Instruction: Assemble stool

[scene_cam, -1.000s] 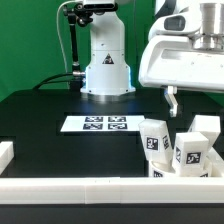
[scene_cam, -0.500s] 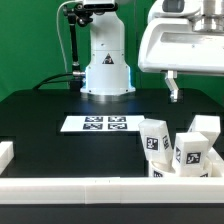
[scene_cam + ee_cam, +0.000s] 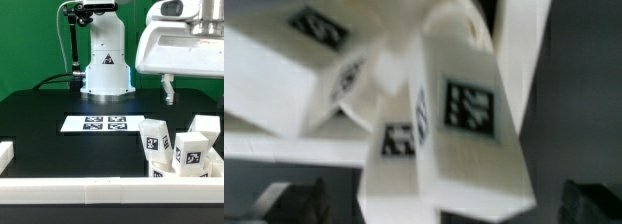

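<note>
Several white blocky stool legs with black-and-white tags stand clustered at the front of the exterior view's right: one (image 3: 155, 137), another (image 3: 192, 150), a third behind (image 3: 206, 127). The round seat is at their base. My gripper (image 3: 168, 92) hangs well above and behind the legs, touching none of them; only one white finger shows there. In the blurred wrist view the tagged legs (image 3: 455, 110) fill the picture below my gripper (image 3: 441, 205). Its fingers (image 3: 295, 200) stand wide apart at the edges, open and empty.
The marker board (image 3: 95, 124) lies flat mid-table in front of the robot base (image 3: 106, 70). A long white border rail (image 3: 90, 190) runs along the front edge, and a short rail piece (image 3: 6, 152) sits at the exterior view's left.
My gripper has risen and drifted slightly toward the exterior view's left. The legs and the marker board have not moved.
</note>
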Robot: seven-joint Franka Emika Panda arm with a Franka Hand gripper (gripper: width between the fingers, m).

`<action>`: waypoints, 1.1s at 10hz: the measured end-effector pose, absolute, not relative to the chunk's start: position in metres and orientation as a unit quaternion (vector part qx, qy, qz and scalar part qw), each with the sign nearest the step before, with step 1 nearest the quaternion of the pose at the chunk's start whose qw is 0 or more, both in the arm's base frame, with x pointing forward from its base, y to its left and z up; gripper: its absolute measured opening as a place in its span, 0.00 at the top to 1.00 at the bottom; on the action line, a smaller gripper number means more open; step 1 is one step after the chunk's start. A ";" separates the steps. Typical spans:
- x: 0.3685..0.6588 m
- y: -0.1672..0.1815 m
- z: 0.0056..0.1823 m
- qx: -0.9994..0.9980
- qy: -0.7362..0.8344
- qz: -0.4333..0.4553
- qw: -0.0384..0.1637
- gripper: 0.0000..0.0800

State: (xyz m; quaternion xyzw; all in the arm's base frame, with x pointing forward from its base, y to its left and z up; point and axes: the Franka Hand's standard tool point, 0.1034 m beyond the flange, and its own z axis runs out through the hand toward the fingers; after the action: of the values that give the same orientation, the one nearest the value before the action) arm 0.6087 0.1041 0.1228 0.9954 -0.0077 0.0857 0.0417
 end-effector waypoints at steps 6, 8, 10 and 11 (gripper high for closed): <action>0.607 0.088 0.129 0.995 -0.033 -0.073 0.053 0.19; 0.612 0.089 0.132 0.996 -0.032 -0.065 0.052 0.19; 0.613 0.103 0.132 0.997 -0.020 -0.063 0.047 0.19; 0.613 0.106 0.129 0.997 -0.018 -0.057 0.046 0.19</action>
State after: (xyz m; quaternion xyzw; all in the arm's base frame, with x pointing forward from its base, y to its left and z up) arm 0.6128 0.1061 0.1291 0.9972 -0.0182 -0.0569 0.0457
